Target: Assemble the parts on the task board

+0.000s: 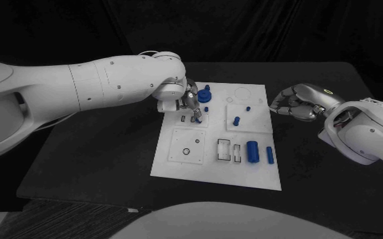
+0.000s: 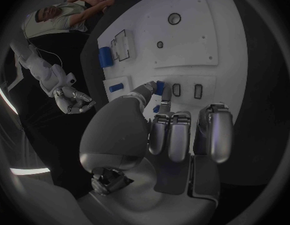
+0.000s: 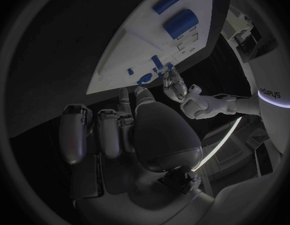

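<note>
Over task board [image 1: 180,164], left hand [image 1: 188,99] pinches blue part [image 2: 159,88]; right hand [image 1: 294,103] curled.

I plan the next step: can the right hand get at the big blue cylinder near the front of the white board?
Probably yes. The right hand hangs beside the board's right edge holding nothing, and the big blue cylinder lies open on that side. The left hand works farther back, out of the way.
</note>
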Controlling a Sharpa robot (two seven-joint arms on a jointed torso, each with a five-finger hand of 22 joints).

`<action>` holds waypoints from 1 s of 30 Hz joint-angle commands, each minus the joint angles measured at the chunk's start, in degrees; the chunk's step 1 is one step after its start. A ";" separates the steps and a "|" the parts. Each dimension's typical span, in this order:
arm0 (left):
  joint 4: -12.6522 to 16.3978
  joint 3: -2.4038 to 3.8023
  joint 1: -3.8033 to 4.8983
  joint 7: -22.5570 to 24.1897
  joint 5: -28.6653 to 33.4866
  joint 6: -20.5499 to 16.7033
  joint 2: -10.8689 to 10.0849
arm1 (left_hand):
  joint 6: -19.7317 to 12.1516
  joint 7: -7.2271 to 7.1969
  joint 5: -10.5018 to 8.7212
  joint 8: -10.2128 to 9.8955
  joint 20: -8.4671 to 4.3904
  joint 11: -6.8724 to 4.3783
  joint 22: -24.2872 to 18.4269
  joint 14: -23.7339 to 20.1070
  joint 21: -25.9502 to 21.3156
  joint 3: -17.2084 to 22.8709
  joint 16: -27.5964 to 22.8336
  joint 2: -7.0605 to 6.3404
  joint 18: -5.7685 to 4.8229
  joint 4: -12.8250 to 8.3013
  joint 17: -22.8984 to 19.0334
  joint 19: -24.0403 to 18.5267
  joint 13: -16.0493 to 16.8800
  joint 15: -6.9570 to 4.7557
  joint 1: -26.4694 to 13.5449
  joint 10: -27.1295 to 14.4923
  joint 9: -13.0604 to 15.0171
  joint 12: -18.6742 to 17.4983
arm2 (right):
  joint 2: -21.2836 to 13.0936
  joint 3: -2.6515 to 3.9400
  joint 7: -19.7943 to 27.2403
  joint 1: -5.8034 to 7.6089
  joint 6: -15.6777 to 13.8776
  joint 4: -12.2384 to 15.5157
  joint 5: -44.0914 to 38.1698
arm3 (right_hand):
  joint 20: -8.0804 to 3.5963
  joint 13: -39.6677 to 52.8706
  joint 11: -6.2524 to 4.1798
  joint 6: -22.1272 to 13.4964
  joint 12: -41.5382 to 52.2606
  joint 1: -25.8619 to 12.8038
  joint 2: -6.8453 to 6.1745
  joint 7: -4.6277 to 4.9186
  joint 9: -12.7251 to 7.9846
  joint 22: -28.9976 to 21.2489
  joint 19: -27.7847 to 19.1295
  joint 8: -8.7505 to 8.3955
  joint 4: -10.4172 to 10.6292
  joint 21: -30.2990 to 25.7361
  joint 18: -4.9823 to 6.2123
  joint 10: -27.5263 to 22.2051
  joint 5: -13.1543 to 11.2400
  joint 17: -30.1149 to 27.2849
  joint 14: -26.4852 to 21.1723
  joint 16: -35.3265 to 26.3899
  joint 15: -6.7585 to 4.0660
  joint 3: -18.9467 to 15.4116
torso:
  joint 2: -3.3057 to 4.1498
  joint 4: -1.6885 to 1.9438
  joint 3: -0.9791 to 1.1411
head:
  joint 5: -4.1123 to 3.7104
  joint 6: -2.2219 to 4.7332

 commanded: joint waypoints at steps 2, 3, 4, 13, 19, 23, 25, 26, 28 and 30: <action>-0.06 0.04 -0.28 -0.84 0.45 0.54 0.20 | 1.33 -1.15 -0.37 -0.18 -0.42 -0.34 11.36 5.95 -0.21 -0.14 0.37 0.52 0.49 -0.20 15.07 1.32 15.09 -0.52 0.16 6.08 0.07 0.20 | -0.08 0.03 -0.66 -0.14 0.12 0.03 -0.13 | 0.01 3.84 -0.47 0.30 -0.37 1.21 0.43 0.12 -0.07 11.86 1.57 -0.08 -0.26 -0.34 1.01 6.53 0.33 4.81 3.85 -0.34 -0.52 0.18 | -0.02 0.01 0.05 | -0.05 -0.01; -0.08 0.04 -0.31 -0.81 0.45 0.53 0.21 | 1.33 -1.15 -0.39 -0.19 -0.42 -0.34 11.33 5.95 -0.31 -0.13 0.37 0.54 0.51 -0.20 15.07 1.28 15.09 -0.52 0.16 6.08 0.07 0.20 | -0.09 0.03 -0.66 -0.14 0.12 0.04 -0.13 | 0.01 3.84 -0.47 0.30 -0.37 1.21 0.43 0.12 -0.07 11.86 1.57 -0.08 -0.26 -0.34 1.01 6.53 0.33 4.81 3.85 -0.34 -0.52 0.18 | -0.02 0.01 0.05 | -0.04 -0.01; -0.10 0.04 -0.35 -0.79 0.45 0.51 0.23 | 1.33 -1.15 -0.39 -0.19 -0.42 -0.34 11.33 5.95 -0.31 -0.13 0.37 0.54 0.51 -0.20 15.07 1.28 15.09 -0.52 0.16 6.08 0.07 0.20 | -0.10 0.03 -0.66 -0.14 0.11 0.04 -0.13 | 0.01 3.84 -0.47 0.30 -0.37 1.21 0.43 0.12 -0.07 11.86 1.57 -0.08 -0.26 -0.34 1.01 6.53 0.33 4.81 3.85 -0.34 -0.52 0.18 | -0.05 0.02 0.03 | -0.03 -0.01; -0.21 0.04 -0.53 -0.63 0.45 0.55 0.29 | 1.38 -1.12 -1.69 -0.44 -0.42 -0.32 11.27 5.95 -0.55 -0.37 0.37 0.65 0.54 -0.20 15.07 1.23 15.09 -0.51 -0.12 6.08 0.07 0.20 | -0.05 0.03 -0.61 -0.15 0.09 -0.04 -0.13 | 0.01 3.84 -0.47 0.30 -0.37 1.21 0.43 0.12 -0.07 11.86 1.57 -0.08 -0.26 -0.34 1.01 6.53 0.33 4.81 3.85 -0.34 -0.52 0.18 | -0.08 -0.01 -0.01 | 0.10 -0.01; -0.30 0.04 -0.60 -0.43 0.45 0.54 0.32 | 1.43 -1.12 -2.00 -0.49 -0.42 -0.31 11.25 5.95 -0.62 -0.47 0.37 0.65 0.55 -0.16 15.07 1.22 15.09 -0.51 -0.24 6.08 0.07 0.20 | -0.01 0.03 -0.59 -0.16 0.06 -0.11 -0.13 | 0.01 3.84 -0.47 0.30 -0.37 1.21 0.43 0.12 -0.07 11.86 1.57 -0.08 -0.26 -0.34 1.01 6.53 0.33 4.81 3.85 -0.34 -0.52 0.18 | -0.09 0.00 -0.01 | 0.14 -0.01; -0.34 0.04 -0.62 -0.33 0.45 0.60 0.36 | 1.48 -1.11 -2.67 -0.62 -0.41 -0.30 11.25 5.95 -0.67 -0.69 0.37 0.64 0.55 -0.05 15.07 1.23 15.09 -0.50 -0.52 6.08 0.04 0.20 | -0.02 0.03 -0.59 -0.16 0.04 -0.12 -0.13 | 0.02 3.84 -0.44 0.37 -0.37 1.21 0.39 0.14 -0.09 11.85 1.55 -0.08 -0.26 -0.41 1.02 6.53 0.37 4.76 3.84 -0.37 -0.49 0.23 | -0.08 -0.02 -0.01 | 0.13 -0.01; -0.36 0.04 -0.63 -0.28 0.45 0.66 0.38 | 1.55 -1.11 -3.41 -0.76 -0.41 -0.30 11.24 5.95 -0.74 -0.91 0.37 0.68 0.56 0.10 15.07 1.23 15.09 -0.49 -0.82 6.08 0.01 0.20 | -0.03 0.03 -0.60 -0.17 0.02 -0.11 -0.13 | 0.02 3.84 -0.44 0.37 -0.37 1.21 0.39 0.14 -0.09 11.85 1.55 -0.08 -0.26 -0.41 1.02 6.53 0.37 4.76 3.84 -0.37 -0.49 0.23 | -0.08 -0.02 -0.01 | 0.15 -0.01; -0.38 0.04 -0.64 -0.25 0.45 0.69 0.38 | 1.57 -1.11 -3.86 -0.86 -0.41 -0.30 11.22 5.95 -0.82 -1.03 0.37 0.72 0.57 0.21 15.07 1.21 15.09 -0.49 -1.01 6.08 -0.01 0.20 | -0.03 0.03 -0.60 -0.17 0.01 -0.10 -0.13 | 0.02 3.84 -0.44 0.37 -0.37 1.21 0.39 0.14 -0.09 11.85 1.55 -0.08 -0.26 -0.41 1.02 6.53 0.37 4.76 3.84 -0.37 -0.49 0.23 | -0.08 0.00 -0.01 | 0.14 -0.01; -0.42 0.04 -0.64 -0.19 0.45 0.78 0.40 | 1.57 -1.11 -3.86 -0.86 -0.41 -0.30 11.22 5.95 -0.82 -1.03 0.37 0.72 0.57 0.21 15.07 1.21 15.09 -0.49 -1.01 6.08 -0.01 0.20 | -0.04 0.03 -0.60 -0.17 -0.01 -0.10 -0.13 | 0.02 3.84 -0.44 0.37 -0.37 1.21 0.39 0.14 -0.09 11.85 1.55 -0.08 -0.26 -0.41 1.02 6.53 0.37 4.76 3.84 -0.37 -0.49 0.23 | -0.08 0.01 -0.02 | 0.13 -0.01; -0.46 0.04 -0.65 -0.16 0.45 0.88 0.40 | 1.61 -1.08 -4.65 -1.05 -0.39 -0.27 11.21 5.95 -0.92 -1.30 0.37 0.77 0.58 0.46 15.07 1.21 15.09 -0.47 -1.42 6.08 -0.08 0.20 | -0.02 0.03 -0.60 -0.17 -0.04 -0.11 -0.13 | 0.02 3.84 -0.44 0.37 -0.37 1.21 0.39 0.14 -0.09 11.85 1.55 -0.08 -0.26 -0.41 1.02 6.53 0.37 4.76 3.84 -0.37 -0.49 0.23 | -0.10 -0.02 -0.03 | 0.12 -0.01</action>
